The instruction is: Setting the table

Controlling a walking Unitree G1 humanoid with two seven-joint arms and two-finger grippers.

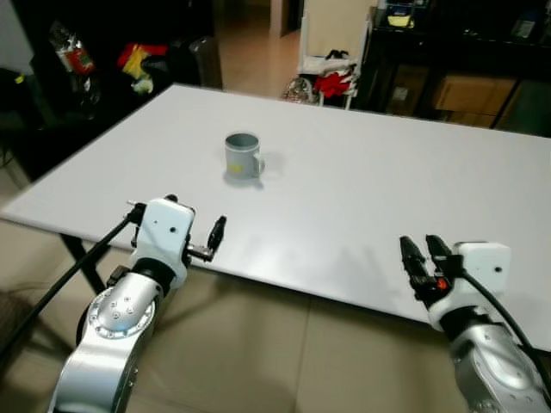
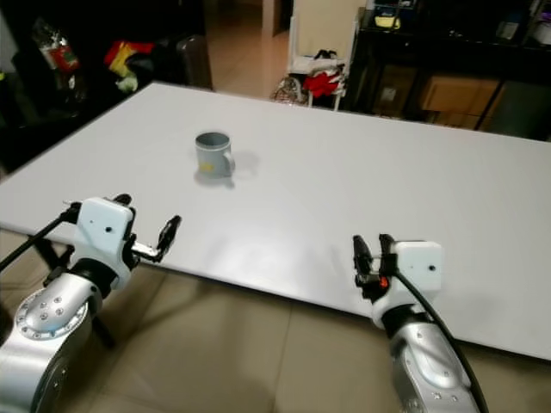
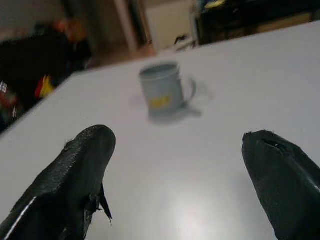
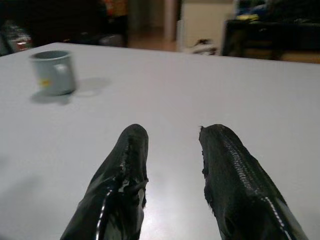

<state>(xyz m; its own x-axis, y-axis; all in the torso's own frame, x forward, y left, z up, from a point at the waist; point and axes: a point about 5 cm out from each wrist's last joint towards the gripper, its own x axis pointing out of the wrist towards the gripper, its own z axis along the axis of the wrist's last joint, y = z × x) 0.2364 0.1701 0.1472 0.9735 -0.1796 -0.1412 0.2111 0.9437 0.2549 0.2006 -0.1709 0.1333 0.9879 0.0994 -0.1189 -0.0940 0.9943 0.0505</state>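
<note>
1. One grey mug (image 1: pixel 243 156) stands upright on the white surface (image 1: pixel 370 198), well in from the near edge and left of the surface's middle, its open mouth up and its handle turned toward the robot's right.

2. Two grippers hang at the near edge, both empty. The left gripper (image 1: pixel 203 243) sits at the rim with its jaws spread wide; the right gripper (image 1: pixel 424 261) sits farther along the same edge with its jaws parted by a narrower gap, nothing between them.

3. The mug lies ahead of the left gripper and only slightly to its right, while from the right gripper it lies ahead and far off to the left. By this layout the left arm is the nearer one, and a reach for the mug would probably fall to it.

4. The mug's long axis runs straight up, so a sideways pinch across its body looks the likely approach; the handle side, facing right, would want avoiding or using on purpose.

5. The left wrist view frames the mug (image 3: pixel 164 91) nearly between its two fingertips (image 3: pixel 85 165), showing a yellow mark on the wall and the handle loop, details the head views leave small.

6. The right wrist view puts the mug (image 4: pixel 54 72) well off to one side of its fingers (image 4: pixel 125 175), confirming the poor line from that arm.

7. Dark furniture (image 1: pixel 448 60) and red clutter (image 1: pixel 334 83) stand beyond the far edge.
</note>
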